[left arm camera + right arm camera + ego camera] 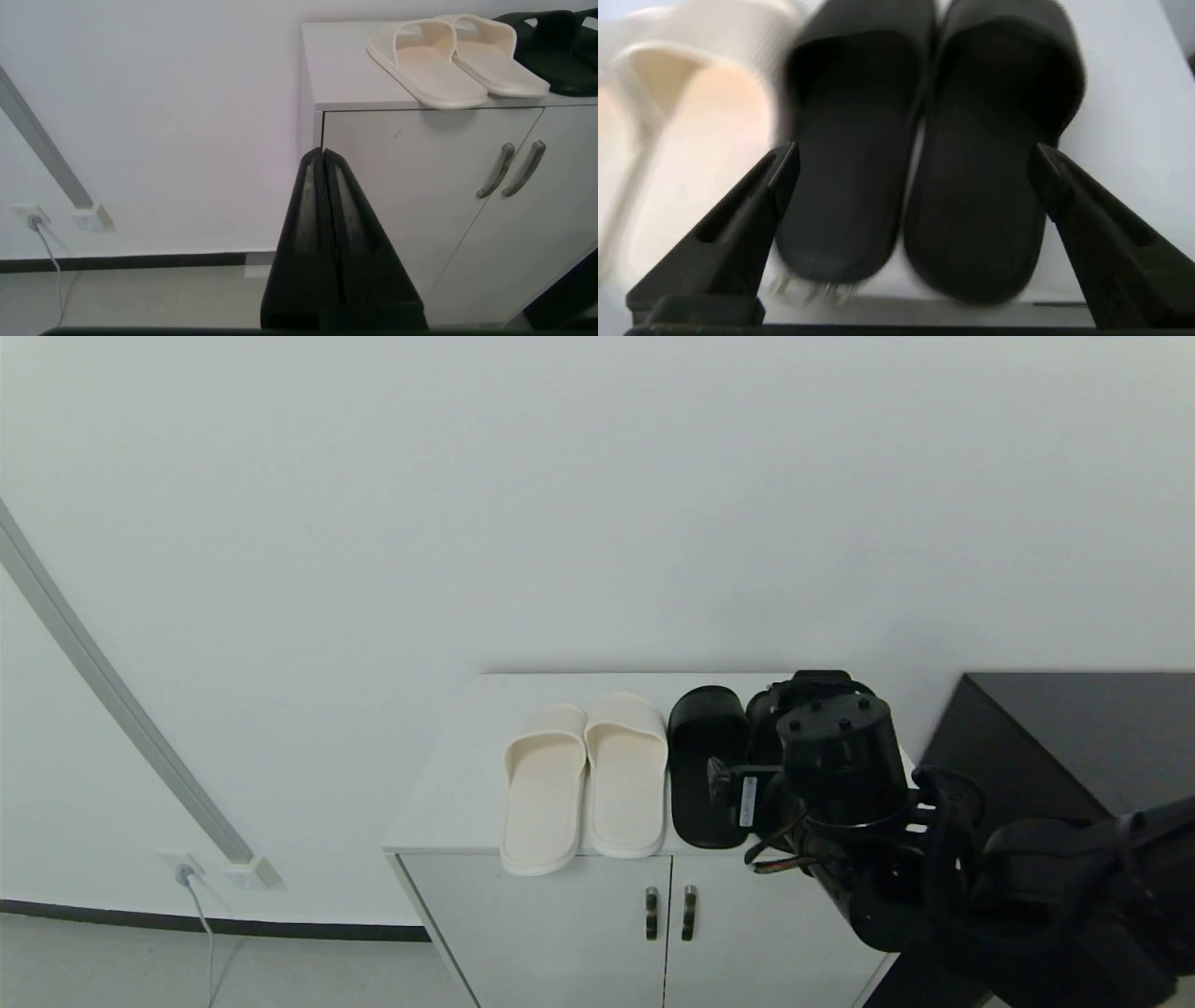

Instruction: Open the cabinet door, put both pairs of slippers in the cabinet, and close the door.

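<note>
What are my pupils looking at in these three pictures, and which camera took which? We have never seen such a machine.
It is a two-armed robot. The wide picture comes from a camera on its head; the other two from cameras on its wrists, looking along each arm's tool. A white cabinet stands by the wall, its doors closed. On top lie white slippers and black slippers, side by side. The right tool is open above the black pair, holding nothing. The left tool is shut and empty, low before the cabinet.
</note>
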Motion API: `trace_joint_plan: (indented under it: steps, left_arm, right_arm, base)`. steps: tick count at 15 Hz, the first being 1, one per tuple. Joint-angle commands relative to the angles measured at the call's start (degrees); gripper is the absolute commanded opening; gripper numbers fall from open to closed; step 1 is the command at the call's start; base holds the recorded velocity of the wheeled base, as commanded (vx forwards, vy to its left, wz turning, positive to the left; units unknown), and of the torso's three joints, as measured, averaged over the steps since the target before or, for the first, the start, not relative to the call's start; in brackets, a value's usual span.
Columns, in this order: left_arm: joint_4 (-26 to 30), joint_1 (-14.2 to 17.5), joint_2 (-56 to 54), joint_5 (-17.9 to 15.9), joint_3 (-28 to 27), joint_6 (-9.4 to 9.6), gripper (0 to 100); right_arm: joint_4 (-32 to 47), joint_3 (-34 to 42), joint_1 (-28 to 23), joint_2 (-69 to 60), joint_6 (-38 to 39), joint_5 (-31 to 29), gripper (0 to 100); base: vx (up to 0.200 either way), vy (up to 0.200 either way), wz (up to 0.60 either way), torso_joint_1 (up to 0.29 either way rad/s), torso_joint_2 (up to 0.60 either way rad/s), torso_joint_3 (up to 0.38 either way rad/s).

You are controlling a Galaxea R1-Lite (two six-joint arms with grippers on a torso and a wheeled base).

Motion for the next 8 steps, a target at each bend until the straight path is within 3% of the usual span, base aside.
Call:
trace_joint_plan:
  steps: [1, 8]
  left_arm:
    - [0.0, 0.0, 0.1, 0.0, 0.0, 0.00, 0]
    - [0.0, -0.1, 0.1, 0.0, 0.0, 0.00, 0]
  right_arm:
    - [-1.2, -2.0, -2.2, 5.6, 0.0, -0.1, 100]
    - [-3.5, -8.3, -6.2, 12.4, -0.6, -0.2, 100]
  base:
    - [0.000, 0.000, 0.00, 0.000, 0.00, 0.000]
    - [0.000, 0.000, 0.00, 0.000, 0.00, 0.000]
